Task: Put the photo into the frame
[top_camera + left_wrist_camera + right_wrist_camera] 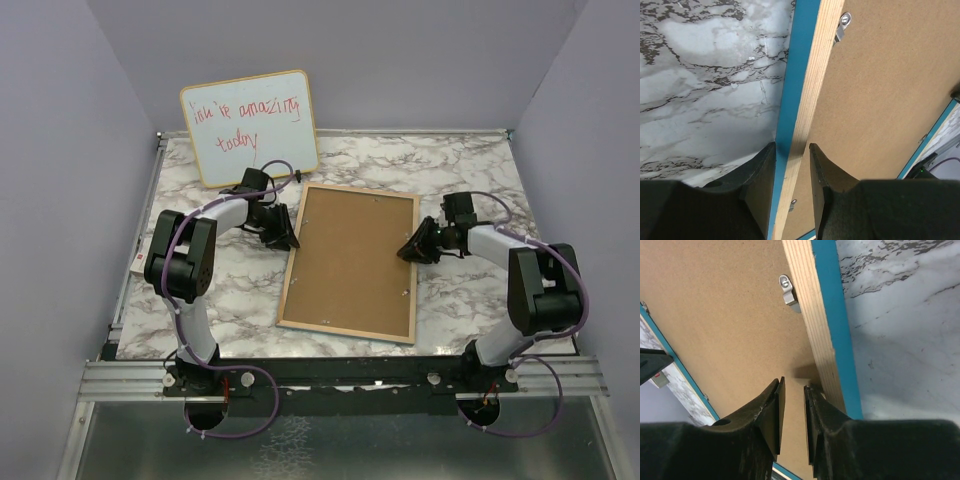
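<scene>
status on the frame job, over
Left gripper jaws look pinched on left rail of the frame. Right gripper jaws slightly apart over the backing board, holding nothing. Frame face down, board in; photo not in sight.

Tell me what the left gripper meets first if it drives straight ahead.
The thin rectangular picture frame, light wood with blue side: its edge sits between the left gripper's fingers, apparently gripped.
</scene>
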